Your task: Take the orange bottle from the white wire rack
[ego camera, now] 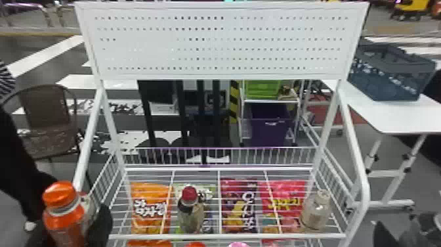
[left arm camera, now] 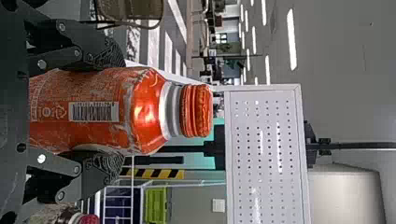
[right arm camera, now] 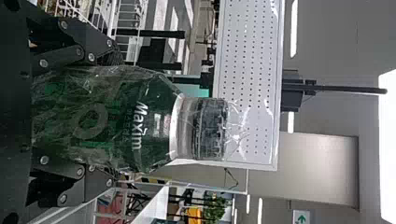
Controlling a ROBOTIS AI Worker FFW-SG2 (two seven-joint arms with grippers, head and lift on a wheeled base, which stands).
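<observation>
The left gripper [ego camera: 70, 226] clasps an orange plastic bottle [ego camera: 62, 215] by the white wire rack's [ego camera: 226, 236] left edge. The right gripper [ego camera: 384, 237] grasps a green plastic bottle [right arm camera: 109, 119].

The left jaws are matte black shading to charcoal, built of slim, round-ended links [left arm camera: 53, 58] with bright silver screw heads [left arm camera: 41, 64] at the joints. Their thick pads [left arm camera: 103, 53] curve at the tip and carry a finely ridged, mesh-like surface. Behind them is a flat dark plate [left arm camera: 11, 112] dotted with small round black holes. The right jaws match: black links [right arm camera: 60, 44], silver screw heads [right arm camera: 43, 63], a smooth black plate [right arm camera: 14, 116].
</observation>
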